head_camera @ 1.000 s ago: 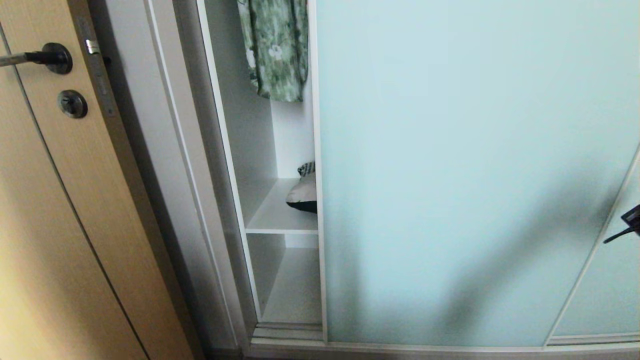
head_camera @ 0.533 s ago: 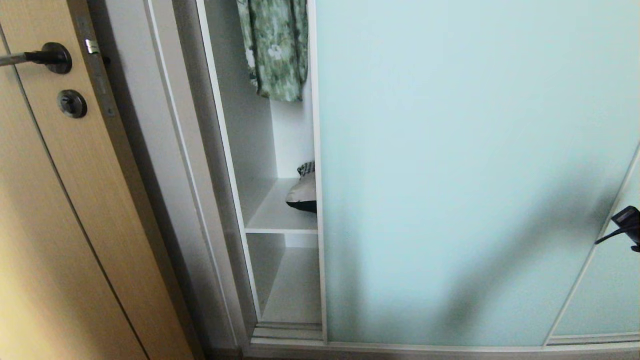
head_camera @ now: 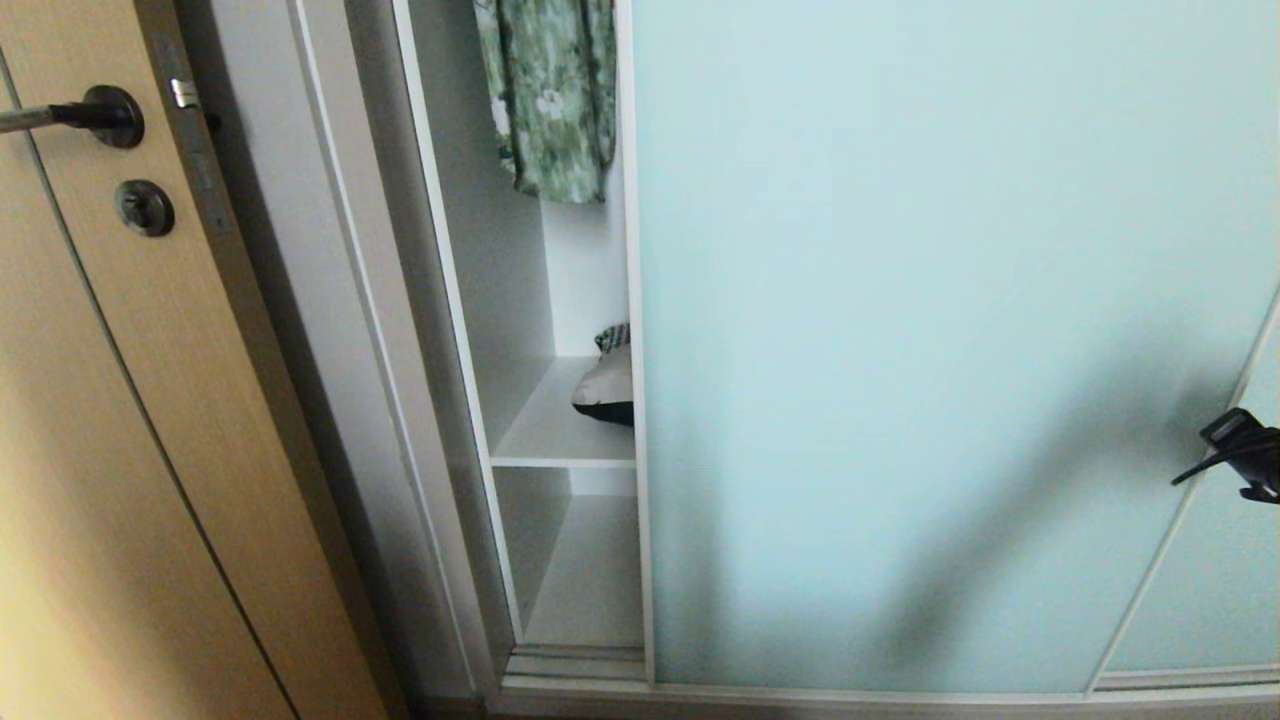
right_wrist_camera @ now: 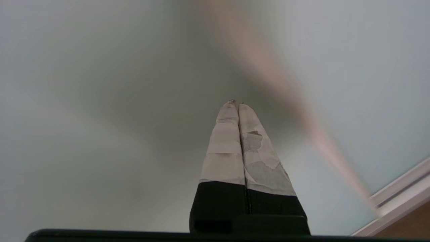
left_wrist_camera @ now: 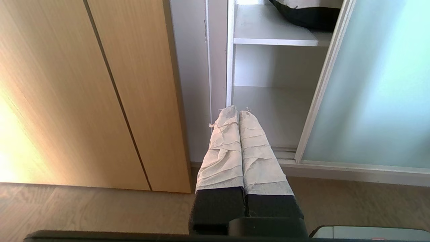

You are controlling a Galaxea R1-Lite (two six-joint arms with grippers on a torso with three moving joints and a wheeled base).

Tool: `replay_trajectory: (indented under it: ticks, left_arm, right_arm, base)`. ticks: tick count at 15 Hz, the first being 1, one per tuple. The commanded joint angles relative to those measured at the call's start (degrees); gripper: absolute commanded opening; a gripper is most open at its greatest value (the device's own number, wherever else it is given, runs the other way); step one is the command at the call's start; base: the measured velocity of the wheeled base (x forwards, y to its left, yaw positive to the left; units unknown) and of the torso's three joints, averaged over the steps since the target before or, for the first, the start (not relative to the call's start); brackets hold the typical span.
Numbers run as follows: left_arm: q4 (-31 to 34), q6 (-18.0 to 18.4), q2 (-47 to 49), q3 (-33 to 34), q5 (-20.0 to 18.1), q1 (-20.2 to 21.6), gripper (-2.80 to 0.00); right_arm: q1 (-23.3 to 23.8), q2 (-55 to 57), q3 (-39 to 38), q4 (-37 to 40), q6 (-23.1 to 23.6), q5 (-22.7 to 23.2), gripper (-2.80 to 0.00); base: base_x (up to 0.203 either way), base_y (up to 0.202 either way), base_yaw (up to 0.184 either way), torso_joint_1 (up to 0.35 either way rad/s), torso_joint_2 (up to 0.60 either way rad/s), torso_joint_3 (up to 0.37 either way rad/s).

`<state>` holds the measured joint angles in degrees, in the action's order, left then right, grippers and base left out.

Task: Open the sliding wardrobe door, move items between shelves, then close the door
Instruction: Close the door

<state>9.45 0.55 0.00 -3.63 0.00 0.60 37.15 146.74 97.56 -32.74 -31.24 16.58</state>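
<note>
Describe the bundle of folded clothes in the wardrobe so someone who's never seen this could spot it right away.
Find the frosted sliding wardrobe door, slid partly open at its left edge. In that gap, the bundle of folded clothes lies on the upper white shelf, half hidden behind the door. Unlike the hanging green floral garment, it is pale over black.

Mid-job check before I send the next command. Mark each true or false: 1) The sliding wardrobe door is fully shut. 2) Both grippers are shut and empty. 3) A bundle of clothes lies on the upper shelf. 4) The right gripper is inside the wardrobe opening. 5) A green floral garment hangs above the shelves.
1) False. The sliding wardrobe door leaves a narrow gap at its left edge.
2) True. The left gripper and right gripper have their fingers pressed together, holding nothing.
3) True. The bundle of clothes lies on the upper shelf.
4) False. It is in front of the frosted glass, far right of the opening.
5) True. The green floral garment hangs there.
</note>
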Motion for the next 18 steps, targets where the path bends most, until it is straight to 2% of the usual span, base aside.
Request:
replay_trajectory:
  ticks: [1,11,15,18]
  left_arm:
    - [0.04,0.07,0.09,0.03,0.0,0.02,-2.8]
    - [0.04,0.07,0.09,0.03,0.0,0.02,-2.8]
    - [0.04,-0.02,0.09,0.03,0.0,0.02,-2.8]
    - [0.04,0.07,0.09,0.03,-0.07,0.02,-2.8]
  right_arm:
    - [-0.59,-1.2,-1.49,-0.22,-0.13,0.12,-2.8]
    - [-3.35,-5.97,-8.49,-0.85,-0.13,-0.36,-2.8]
    - [-2.57,-9.65,-11.83,-1.75,-0.18,-1.92,-2.8]
    - [-1.54,-12.54,-15.3,-5.7,-0.23,-5.36,-2.8]
  base:
    - [0.0,0.0,0.0,0.0,0.0,0.0]
    - [0.0,0.0,0.0,0.0,0.0,0.0]
    - [0.0,0.0,0.0,0.0,0.0,0.0]
    - [0.0,0.0,0.0,0.0,0.0,0.0]
